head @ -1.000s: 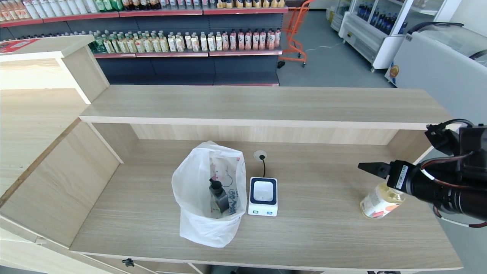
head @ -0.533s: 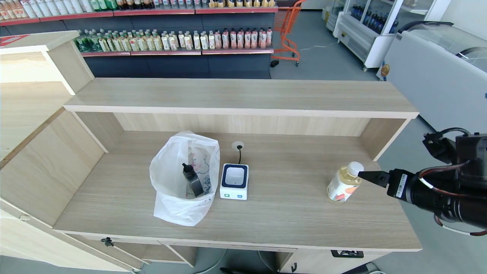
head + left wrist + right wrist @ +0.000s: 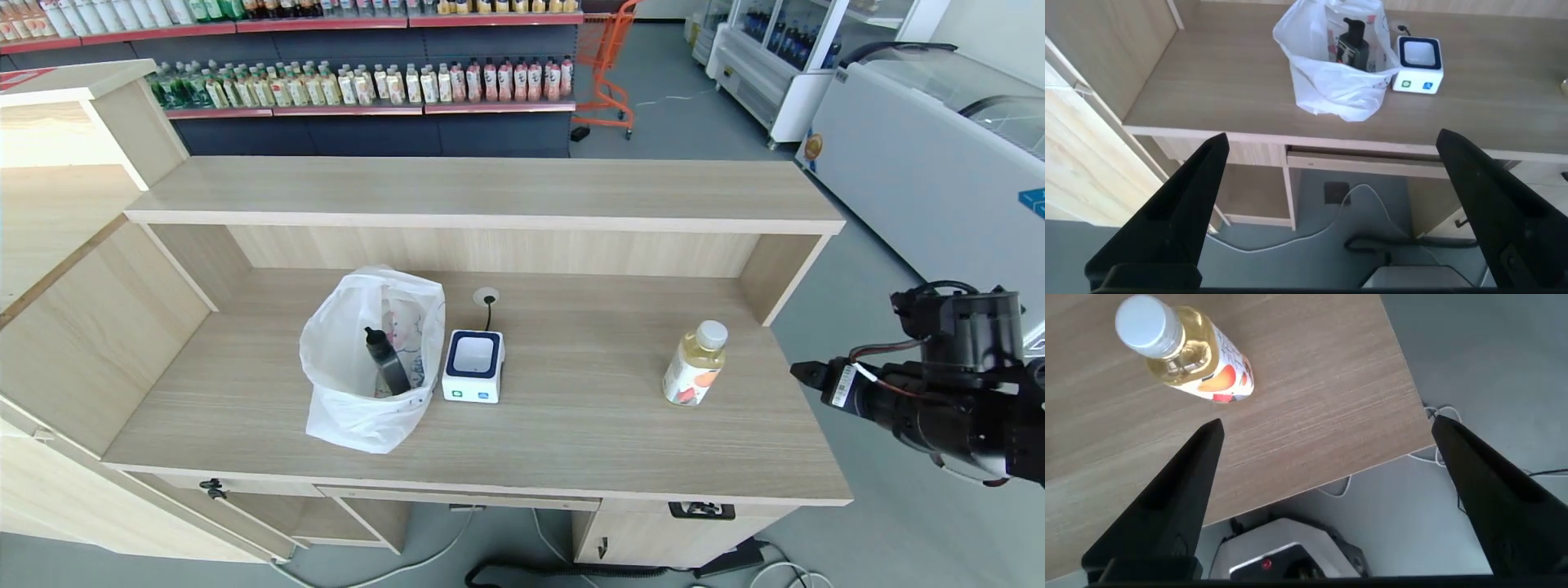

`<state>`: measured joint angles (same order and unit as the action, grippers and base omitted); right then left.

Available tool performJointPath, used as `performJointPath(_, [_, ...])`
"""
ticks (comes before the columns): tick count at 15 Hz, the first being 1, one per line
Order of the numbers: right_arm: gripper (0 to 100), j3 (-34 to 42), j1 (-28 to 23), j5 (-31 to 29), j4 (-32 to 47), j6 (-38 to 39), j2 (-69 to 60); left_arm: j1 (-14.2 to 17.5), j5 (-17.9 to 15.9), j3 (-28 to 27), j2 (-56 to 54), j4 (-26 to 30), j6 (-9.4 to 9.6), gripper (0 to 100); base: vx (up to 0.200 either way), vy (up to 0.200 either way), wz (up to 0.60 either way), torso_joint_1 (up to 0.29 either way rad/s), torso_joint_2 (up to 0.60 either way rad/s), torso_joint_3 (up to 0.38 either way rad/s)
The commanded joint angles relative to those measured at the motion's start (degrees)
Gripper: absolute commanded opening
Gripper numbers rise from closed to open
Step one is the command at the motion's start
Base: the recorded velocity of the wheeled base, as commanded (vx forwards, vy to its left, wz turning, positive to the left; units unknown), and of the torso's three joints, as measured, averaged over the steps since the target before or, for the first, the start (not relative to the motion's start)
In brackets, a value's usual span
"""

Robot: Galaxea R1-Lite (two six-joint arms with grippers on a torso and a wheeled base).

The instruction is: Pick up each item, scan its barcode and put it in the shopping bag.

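A yellow-drink bottle with a white cap stands upright on the right part of the wooden counter. My right gripper hangs off the counter's right edge, apart from the bottle, open and holding nothing. A white shopping bag stands open at the counter's left with a dark bottle inside. The white and blue scanner sits right beside the bag. My left gripper is open and empty, below the counter's front edge, in front of the bag and scanner.
A raised shelf and side walls close in the counter's back and ends. The scanner's cable runs into a grommet. A white chest freezer stands to the right across the aisle. Drawers sit under the counter front.
The whole head view has shifted as the camera drew back from the counter. My right gripper, earlier at the bottle's cap, now sits beyond the counter's right edge. The bottle stays standing.
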<state>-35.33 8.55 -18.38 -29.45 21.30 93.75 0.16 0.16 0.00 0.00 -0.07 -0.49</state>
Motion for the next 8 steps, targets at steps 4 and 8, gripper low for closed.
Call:
performJointPath(4, [100,1.58,3.32,1.51,-18.18,-3.81,16.38,-0.07,0.02,0.0,0.09,-0.01,-0.04,100,0.0,0.0,0.0,0.0,0.0,0.0])
performJointPath(8, [100,1.23,4.11,1.42,-28.12,-13.47,25.17,0.02,0.02,0.0,0.09,-0.01,-0.04,100,0.0,0.0,0.0,0.0,0.0,0.0])
